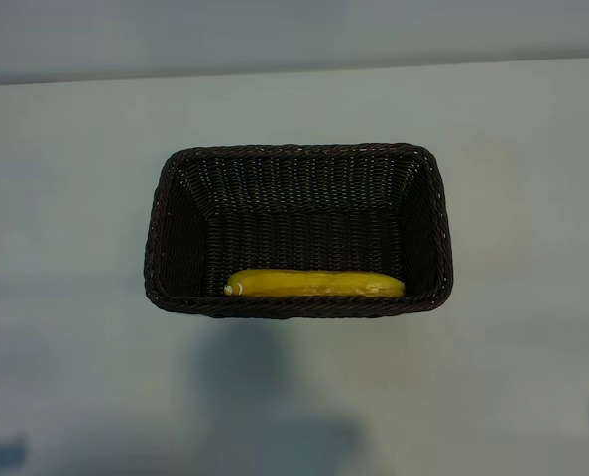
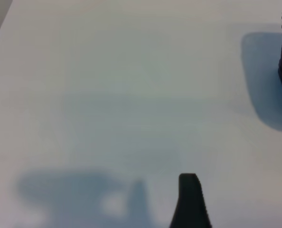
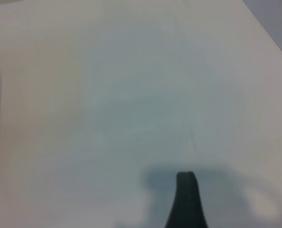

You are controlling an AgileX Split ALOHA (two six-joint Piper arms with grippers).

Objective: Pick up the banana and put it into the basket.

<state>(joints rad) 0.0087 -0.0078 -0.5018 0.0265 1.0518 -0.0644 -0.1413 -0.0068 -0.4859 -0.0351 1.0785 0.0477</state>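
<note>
Pale, plain bench (image 1: pixel 66 198) fills the exterior view, with a grey band of wall behind its far edge.

Item one: banana (image 1: pixel 314 285), yellow, single, lying flat on the floor of the basket. It rests lengthwise along the basket's near long wall, touching or just beside that wall; its paler end points to the view's left. Nothing grips it.

Item two: basket (image 1: pixel 176 213), dark brown woven wicker, rectangular with rounded corners and sloping sides, standing upright at about the middle of the bench. Apart from the banana, its floor is bare weave. One corner of its outer wall also shows at the edge of the left wrist view, with its shadow on the bench beside it.

Item three: left hand (image 2: pixel 191 199), seen only in its own wrist view as one dark fingertip over bare bench, well apart from the basket. Its fingers stand spread, pinching nothing.

Item four: right hand (image 3: pixel 186 199), seen likewise as one dark fingertip over bare bench, its shadow just beneath. Its fingers stand spread, holding nothing.

Soft shadows lie on the bench along the near edge of the exterior view, in front of the basket.
</note>
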